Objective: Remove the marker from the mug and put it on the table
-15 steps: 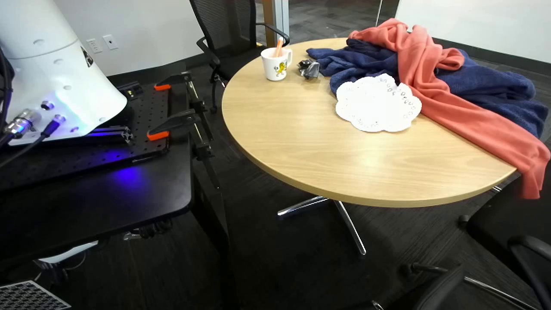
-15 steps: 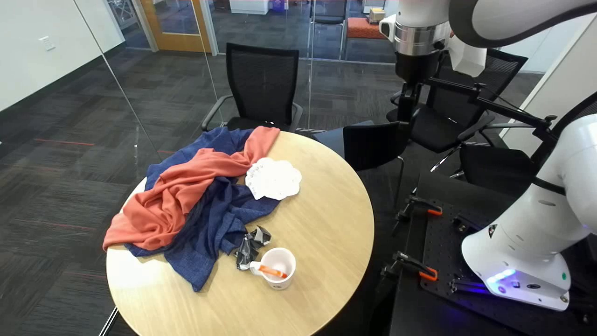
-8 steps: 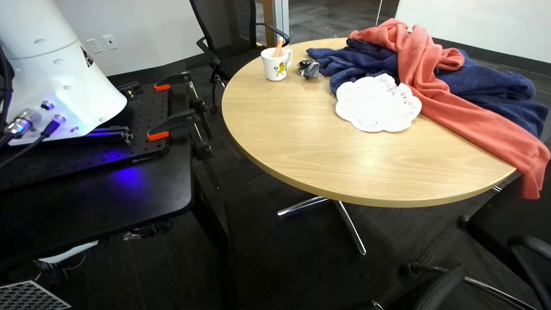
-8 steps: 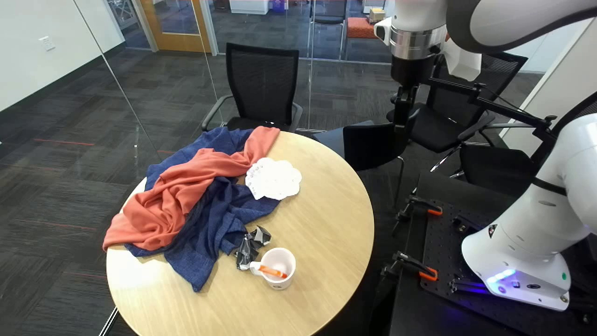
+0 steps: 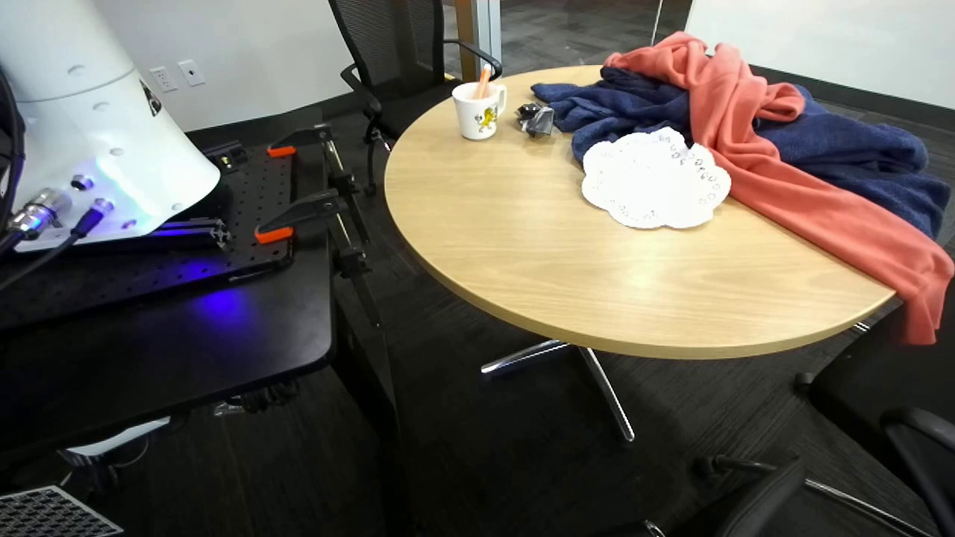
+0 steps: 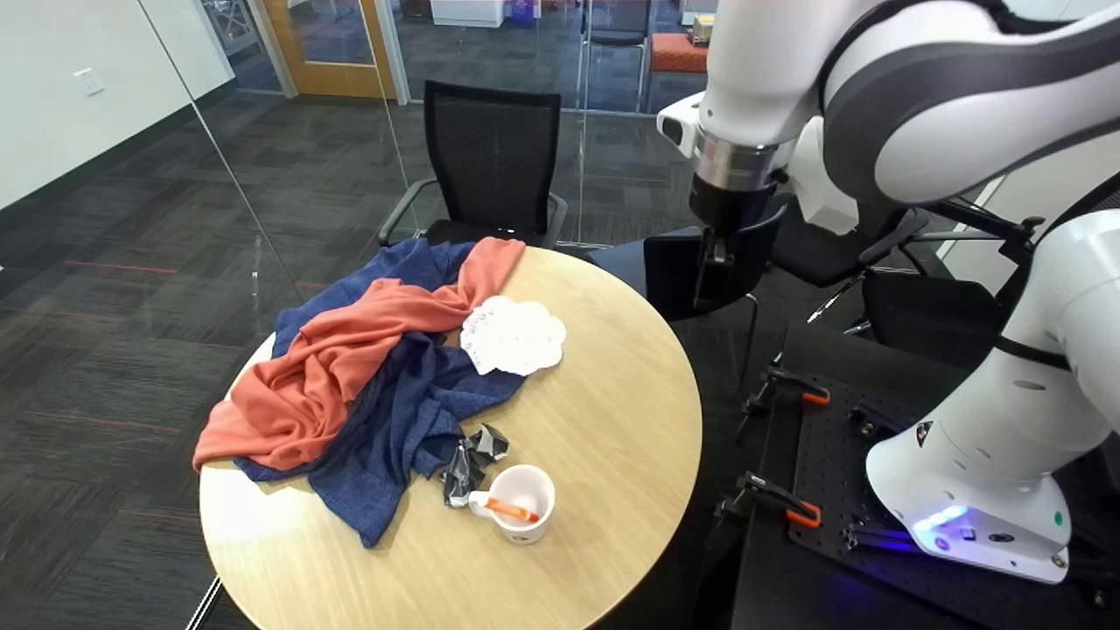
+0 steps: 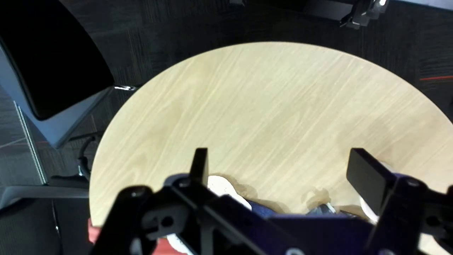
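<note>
The orange marker (image 5: 483,82) leans inside the small white mug (image 5: 468,119), its upper end sticking out over the rim. Both also show in an exterior view, where the marker (image 6: 512,509) rests across the inside of the mug (image 6: 532,481) toward the handle. The mug stands upright on the round tan table (image 5: 522,224). My gripper (image 6: 713,284) hangs in the air beside the table edge in that view, well apart from the mug. In the wrist view my gripper (image 7: 277,159) is wide open and empty. A white edge of the mug (image 7: 368,211) shows behind the right finger; the marker is hidden there.
A crumpled black wrapper (image 6: 472,464) lies beside the mug's handle. A white scalloped plate-like thing (image 5: 656,183), a navy cloth (image 6: 385,490) and a coral cloth (image 6: 350,341) lie on the table. Black chairs (image 6: 490,157) stand around; the black desk (image 5: 261,321) bears the arm base.
The arm and gripper have moved down and to the left in an exterior view, closer to the table, mostly in the last half second. The mug, marker and cloths have not moved.
</note>
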Robot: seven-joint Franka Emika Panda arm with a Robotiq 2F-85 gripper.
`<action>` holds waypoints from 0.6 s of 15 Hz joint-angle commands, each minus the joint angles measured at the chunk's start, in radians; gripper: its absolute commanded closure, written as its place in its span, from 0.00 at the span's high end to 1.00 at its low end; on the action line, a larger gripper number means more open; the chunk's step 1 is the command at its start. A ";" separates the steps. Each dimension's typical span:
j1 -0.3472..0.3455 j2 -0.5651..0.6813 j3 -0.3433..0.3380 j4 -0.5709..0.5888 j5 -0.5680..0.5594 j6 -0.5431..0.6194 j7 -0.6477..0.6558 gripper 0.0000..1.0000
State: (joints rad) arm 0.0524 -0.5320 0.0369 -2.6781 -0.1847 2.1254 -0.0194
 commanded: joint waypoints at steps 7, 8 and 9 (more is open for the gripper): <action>0.104 0.243 0.100 0.027 0.188 0.340 0.066 1.00; 0.106 0.275 0.116 0.042 0.186 0.366 0.086 1.00; 0.108 0.304 0.129 0.056 0.183 0.387 0.100 1.00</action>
State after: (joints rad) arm 0.1498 -0.3275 0.1338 -2.6839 -0.0128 2.4611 0.0283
